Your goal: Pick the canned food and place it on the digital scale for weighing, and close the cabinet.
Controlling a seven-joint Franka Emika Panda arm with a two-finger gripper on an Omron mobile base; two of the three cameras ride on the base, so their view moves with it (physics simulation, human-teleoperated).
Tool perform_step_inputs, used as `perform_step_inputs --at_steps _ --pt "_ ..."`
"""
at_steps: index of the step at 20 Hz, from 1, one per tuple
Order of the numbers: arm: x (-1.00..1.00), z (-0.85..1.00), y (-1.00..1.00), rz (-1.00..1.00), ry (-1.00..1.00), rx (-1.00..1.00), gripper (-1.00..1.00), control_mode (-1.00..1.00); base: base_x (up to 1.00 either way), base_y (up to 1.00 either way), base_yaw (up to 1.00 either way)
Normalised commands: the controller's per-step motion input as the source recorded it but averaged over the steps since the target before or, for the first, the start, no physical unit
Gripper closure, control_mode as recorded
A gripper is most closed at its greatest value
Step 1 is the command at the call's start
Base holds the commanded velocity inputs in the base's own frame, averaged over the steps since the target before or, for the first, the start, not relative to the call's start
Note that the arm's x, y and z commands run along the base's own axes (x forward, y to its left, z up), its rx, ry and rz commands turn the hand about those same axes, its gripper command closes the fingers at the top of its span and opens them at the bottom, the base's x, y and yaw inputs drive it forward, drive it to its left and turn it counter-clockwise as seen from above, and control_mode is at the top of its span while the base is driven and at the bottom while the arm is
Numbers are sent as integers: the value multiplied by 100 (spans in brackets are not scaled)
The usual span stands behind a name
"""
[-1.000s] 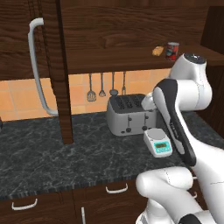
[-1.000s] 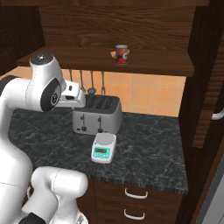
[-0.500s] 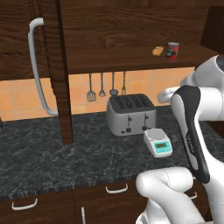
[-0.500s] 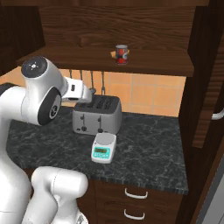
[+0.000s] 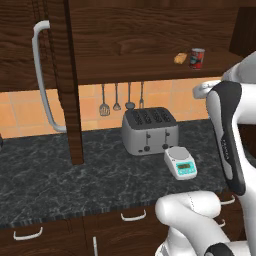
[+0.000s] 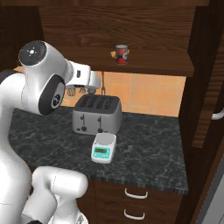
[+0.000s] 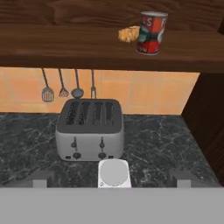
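On the dark marble bench [image 5: 60,185], nearest the robot, a small white digital scale [image 5: 180,162] with a teal front sits bare, just in front of a grey four-slot toaster [image 5: 150,131]. Above them the hand [image 6: 83,79] hangs in the air with its jaws spread wide and nothing between them, well short of the shelf. Farther back, on the shelf [image 7: 65,46] of the open cabinet [image 5: 62,80], the canned food [image 7: 152,32] stands upright beside a small tan lump [image 7: 129,34]. The reach for the can looks to be in hand; next the hand must rise and straddle it.
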Motion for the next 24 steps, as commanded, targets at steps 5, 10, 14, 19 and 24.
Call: perform_step_inputs --at_steps 5,10,14,19,24 --pt "13 33 -26 -2 -22 4 -100 -100 0 0 0" --pt "36 27 -3 -1 -21 0 -100 -100 0 0 0" --pt "47 18 -3 0 0 0 -100 -100 0 0 0" --pt "55 7 -1 0 0 0 -100 -100 0 0 0" --pt "44 2 -19 0 0 0 -100 -100 0 0 0"
